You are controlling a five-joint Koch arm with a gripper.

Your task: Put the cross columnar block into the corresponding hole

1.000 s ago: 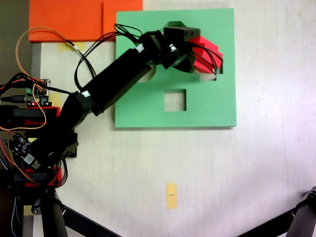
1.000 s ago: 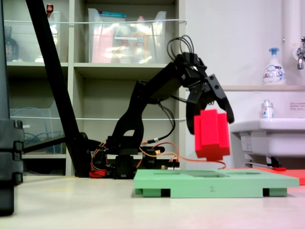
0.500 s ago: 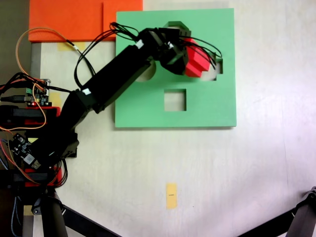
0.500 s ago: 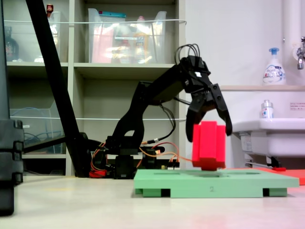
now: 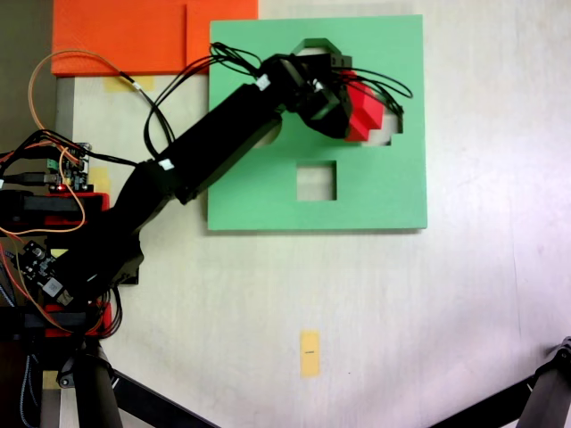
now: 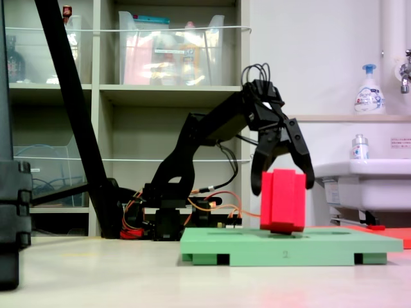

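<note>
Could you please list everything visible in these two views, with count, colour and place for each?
Cross columnar block: one, red, upright between the jaws, its base at the board's top.
Foam board: one, green, on the table, with a square cutout near its middle.
Corresponding hole: one, partly showing beside the block in the top-down fixed view.
Orange sheets: two overlapping, top left.
Yellow tape strip: one, on the table below the board.
Soap bottle: one, white and blue, on a ledge.
Shelf unit: one, holding clear bins.
Gripper: one, black, straddling the block.
</note>
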